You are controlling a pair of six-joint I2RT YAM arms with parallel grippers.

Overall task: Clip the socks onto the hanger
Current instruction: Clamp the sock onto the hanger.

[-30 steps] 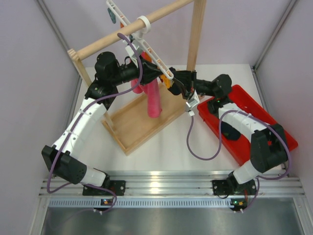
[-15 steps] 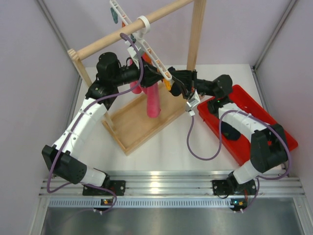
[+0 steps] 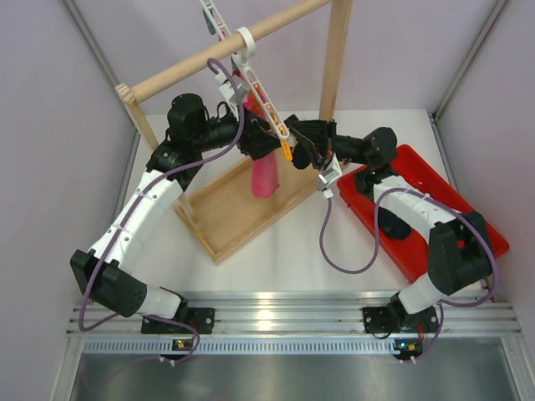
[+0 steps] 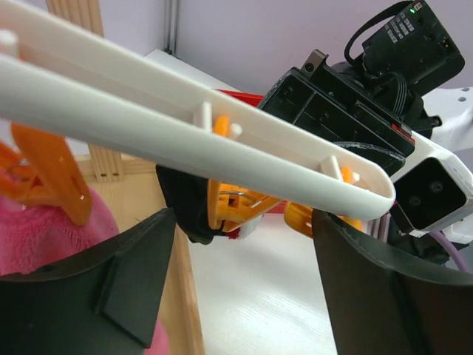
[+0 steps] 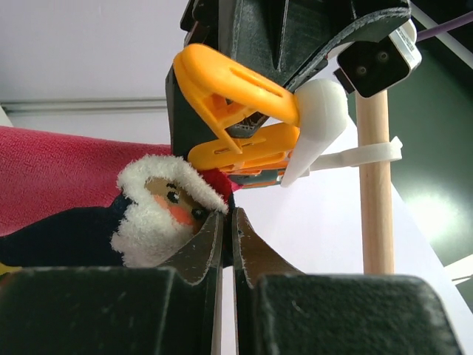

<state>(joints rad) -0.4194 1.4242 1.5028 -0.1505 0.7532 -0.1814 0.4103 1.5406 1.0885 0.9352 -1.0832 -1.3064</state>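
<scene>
The white hanger (image 3: 251, 79) hangs by its ring from the wooden rail, its bar (image 4: 185, 126) slanting across the left wrist view above orange clips. One orange clip (image 4: 225, 207) bites a dark sock (image 4: 181, 203). My left gripper (image 4: 244, 274) stands open just below that clip, touching nothing; from above it (image 3: 266, 144) sits under the bar's lower end. My right gripper (image 5: 228, 233) is shut on the edge of the same sock (image 5: 66, 237), by its white-bearded face patch (image 5: 159, 211), right under the orange clip (image 5: 240, 155). A second dark sock (image 3: 393, 224) lies in the tray.
A pink cloth (image 3: 266, 175) hangs from the hanger over the wooden frame's base (image 3: 226, 213). The frame's upright post (image 3: 336, 58) stands just behind the grippers. The red tray (image 3: 456, 205) sits at the right, under my right arm.
My left gripper has opened and let go of the orange clip, which now holds the sock. The hanger bar has swung steeper on the rail. My right gripper stayed shut.
</scene>
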